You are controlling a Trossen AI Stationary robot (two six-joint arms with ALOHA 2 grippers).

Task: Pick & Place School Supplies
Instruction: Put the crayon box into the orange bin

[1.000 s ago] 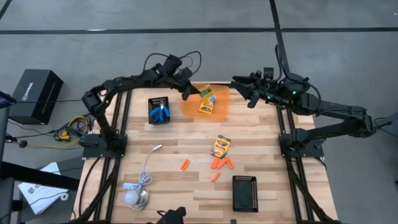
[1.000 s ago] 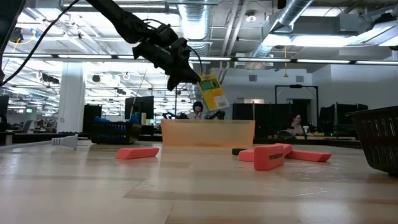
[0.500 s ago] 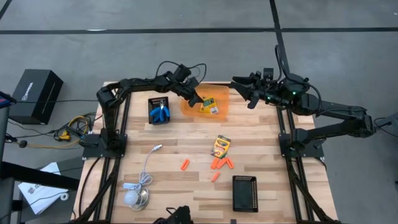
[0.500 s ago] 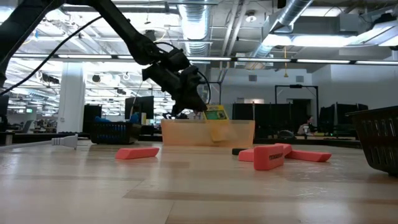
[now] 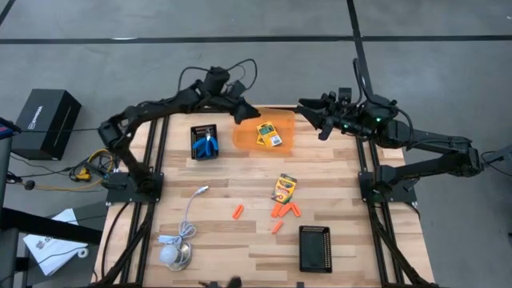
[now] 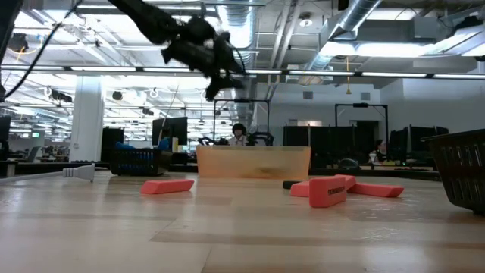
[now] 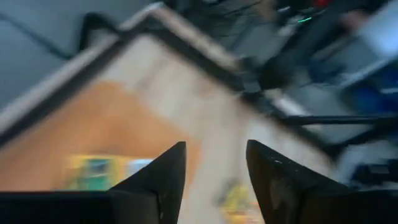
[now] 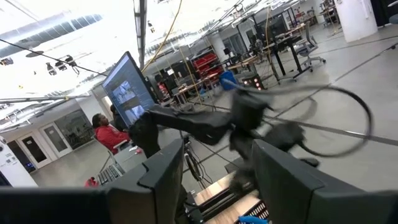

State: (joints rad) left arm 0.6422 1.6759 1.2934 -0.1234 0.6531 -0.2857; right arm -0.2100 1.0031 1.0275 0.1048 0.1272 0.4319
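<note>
Two yellow-and-green crayon boxes lie flat inside the translucent orange tray (image 5: 284,144) at the table's far edge. My left gripper (image 5: 242,114) hangs open above the tray's far left corner, clear of the boxes (image 7: 99,173), with nothing between its fingers (image 7: 214,146). A third crayon box (image 5: 285,188) lies flat on the wood mid-table. Several orange sticks (image 5: 286,210) lie just nearer. Blue-handled scissors (image 5: 207,146) rest in a small black tray. My right gripper (image 5: 307,112) waits open, raised by the tray's far right corner.
An empty black tray (image 5: 315,248) sits near the front edge. A white cable with a round puck (image 5: 176,254) lies at the near left. A dark basket (image 6: 462,171) shows at the low view's right. Bare wood lies between the orange tray and the sticks.
My left gripper has come down with the crayon box into the orange tray, opened and let it go. It has then risen and drawn back toward the table's far left. The box, which hung tilted below the fingers, now lies flat in the tray.
</note>
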